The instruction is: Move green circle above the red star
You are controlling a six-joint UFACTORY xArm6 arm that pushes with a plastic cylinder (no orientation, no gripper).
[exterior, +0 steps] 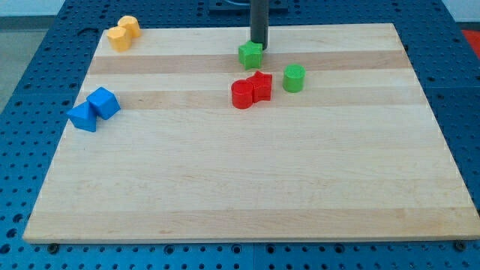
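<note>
The wooden board [225,187] fills most of the view, pale planks with faint lengthwise bands of lighter and darker grain, smooth and matte, lying on a blue perforated table [30,90] whose holes run in a regular grid. My rod comes down from the view's top as a straight dark cylinder, and my tip [259,46] stands at the upper edge of the green star-like block [251,54], touching it or just short of touching — the angle does not settle which. The rod has nothing to close or open; it grasps nothing and can only push. The green circle [294,78], a short upright cylinder of glossy plastic, sits just to the view's right of the red star [260,86], level with it rather than above it, so I judge the task not yet done: the circle has to travel up and to the view's left, into the spot that the green star-like block now partly fills. A red rounded block [242,94] presses against the red star on the view's left. Two blue blocks [94,109], faceted and angular, huddle near the left edge, and two yellow blocks [124,33] — small, rounded, touching — sit in the upper left corner.
</note>
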